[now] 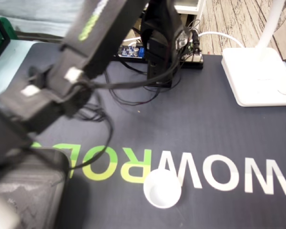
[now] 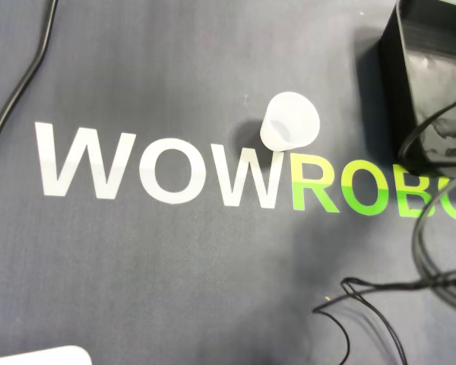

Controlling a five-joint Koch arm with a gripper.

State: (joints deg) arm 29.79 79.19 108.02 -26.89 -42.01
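The white cup (image 1: 162, 188) (image 2: 289, 122) stands upright on the dark mat (image 1: 205, 124) (image 2: 175, 289), touching the lettering (image 1: 210, 175) (image 2: 149, 166) where white letters meet green. Open mat lies along the white letters. At the green end sits the black box (image 1: 28, 191) (image 2: 433, 84), near the cup. The end effector (image 1: 7, 143) hangs over this box, clenched on something. The arm's cables (image 1: 95, 109) (image 2: 380, 293) hang above the green letters. The lamp base (image 1: 257, 76) stands beyond the white end, at the mat's edge.
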